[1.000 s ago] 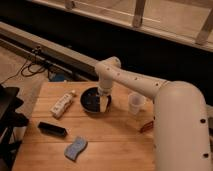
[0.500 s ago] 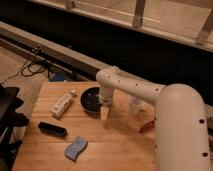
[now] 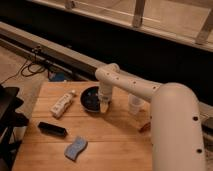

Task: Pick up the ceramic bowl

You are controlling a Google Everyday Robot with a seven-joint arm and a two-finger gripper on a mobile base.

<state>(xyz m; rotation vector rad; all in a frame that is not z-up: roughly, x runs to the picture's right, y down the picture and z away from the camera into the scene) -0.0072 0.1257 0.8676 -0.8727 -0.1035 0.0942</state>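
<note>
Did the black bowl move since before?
No. The ceramic bowl sits just where it was, the same gap from the white bottle beside it. The end effector hangs at the bowl's rim, on the side away from the bottle.

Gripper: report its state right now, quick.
Gripper: open or closed cannot be told. It is low at the rim of the bowl, on the side toward the cup.
</note>
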